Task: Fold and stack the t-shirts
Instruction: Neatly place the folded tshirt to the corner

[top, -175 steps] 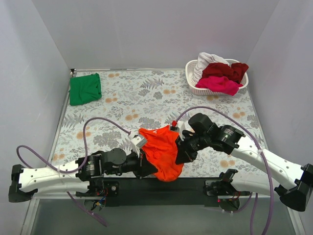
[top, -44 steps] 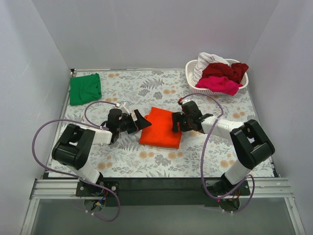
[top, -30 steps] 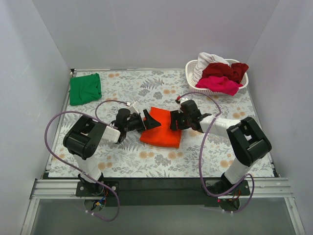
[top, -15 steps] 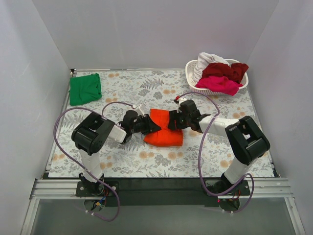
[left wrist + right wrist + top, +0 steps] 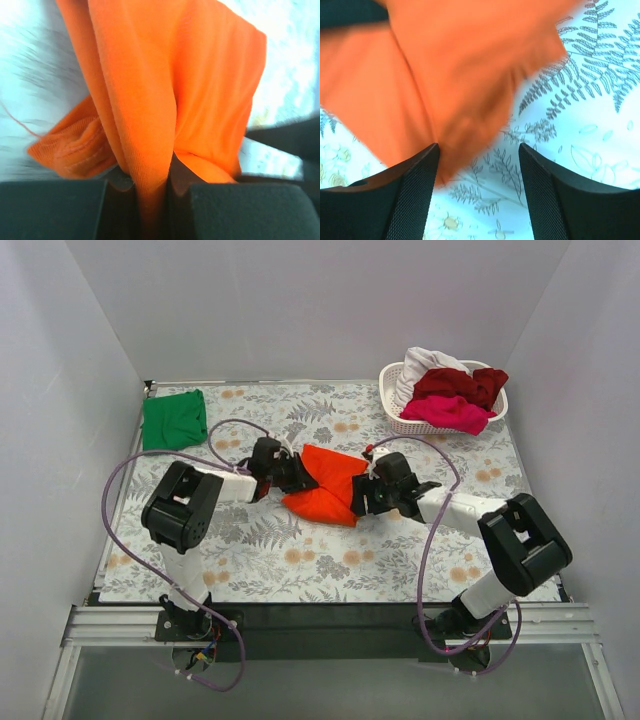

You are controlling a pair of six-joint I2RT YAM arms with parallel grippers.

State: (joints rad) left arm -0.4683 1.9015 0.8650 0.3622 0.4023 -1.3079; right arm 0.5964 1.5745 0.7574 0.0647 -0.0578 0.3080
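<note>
The bright orange-red t-shirt [image 5: 333,488] lies bunched at the middle of the table, and it fills the left wrist view [image 5: 165,85]. My left gripper [image 5: 297,473] is shut on a fold at the shirt's left edge [image 5: 150,182]. At the shirt's right edge, low over the table, my right gripper [image 5: 364,496] stands open. In the right wrist view the orange cloth [image 5: 445,75] reaches its left finger [image 5: 412,187], and the gap holds nothing [image 5: 479,152]. A folded green t-shirt [image 5: 174,420] lies at the back left.
A white lattice basket [image 5: 396,421] at the back right holds white [image 5: 425,362], dark red [image 5: 462,384] and magenta pink [image 5: 448,413] shirts. A floral cloth [image 5: 300,560] covers the table. Purple cables loop beside both arms.
My left gripper has closed on the orange shirt's left edge and pulled it toward the back left, bunching the folded shirt. The right gripper has opened and moved farther back.
</note>
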